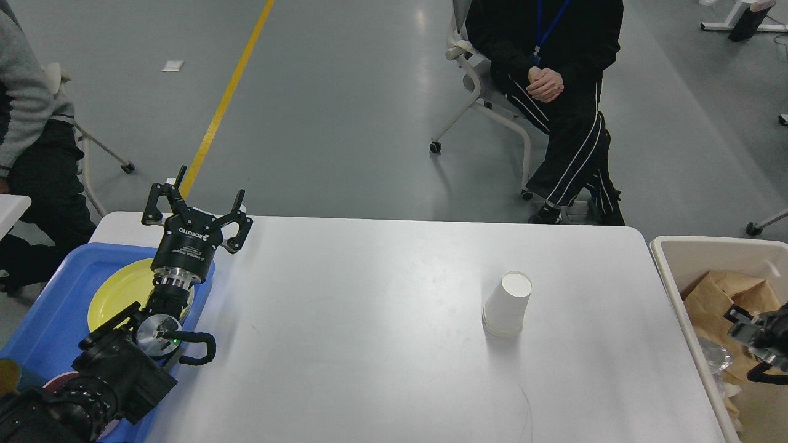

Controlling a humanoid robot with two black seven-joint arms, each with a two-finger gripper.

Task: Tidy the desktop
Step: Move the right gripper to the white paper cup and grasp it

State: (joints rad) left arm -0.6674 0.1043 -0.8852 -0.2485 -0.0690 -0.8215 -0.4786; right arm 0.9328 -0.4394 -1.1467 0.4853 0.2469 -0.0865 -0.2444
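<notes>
Item: bench (381, 344), white, rounded corners, nearly cleared. One white paper cup (506, 304) stands upside down right of centre, the last loose piece, apparently awaiting removal. Blue tray (55, 307) at left collects a yellow plate (117, 295); beige bin (677, 264) at right takes brown paper waste. Left gripper (197, 206) above the tray edge, fingers apart, empty. Right gripper (760, 335) over the bin, finger state indiscernible.

The left arm (104, 375) was extended up from the lower left corner, its wrist held roughly upright and tilted slightly right. The left gripper (198, 198) was seen with both fingers spread wide apart and nothing between them. Only a small dark part of the right gripper (760, 335) was visible at the right edge; its fingers could not be told apart.
</notes>
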